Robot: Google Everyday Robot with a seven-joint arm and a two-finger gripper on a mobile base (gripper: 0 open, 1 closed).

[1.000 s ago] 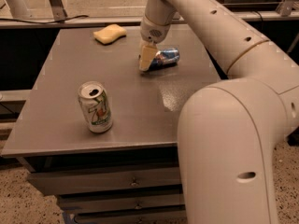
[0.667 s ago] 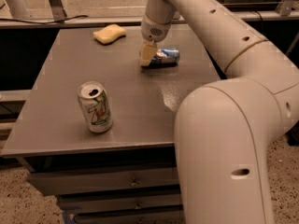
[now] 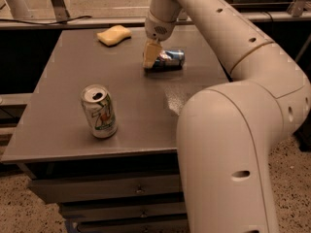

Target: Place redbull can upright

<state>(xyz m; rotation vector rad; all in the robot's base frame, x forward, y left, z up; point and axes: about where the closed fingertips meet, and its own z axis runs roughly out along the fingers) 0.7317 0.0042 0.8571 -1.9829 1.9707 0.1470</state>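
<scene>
The redbull can (image 3: 171, 60) lies on its side at the far right of the grey table (image 3: 63, 125). It is slim and blue and silver, with its length running left to right. My gripper (image 3: 150, 57) reaches down from the white arm and sits at the can's left end, overlapping it, low over the table top. The part of the can behind the gripper is hidden.
A white-and-green 7UP can (image 3: 99, 111) stands upright at the front left of the table. A yellow sponge (image 3: 114, 35) lies at the far left. My big white arm (image 3: 233, 130) fills the right side. Drawers sit under the table top.
My gripper has shifted slightly away from the camera at the can's left end. The redbull can still lies on its side in about the same spot. The 7UP can and sponge have not moved.
</scene>
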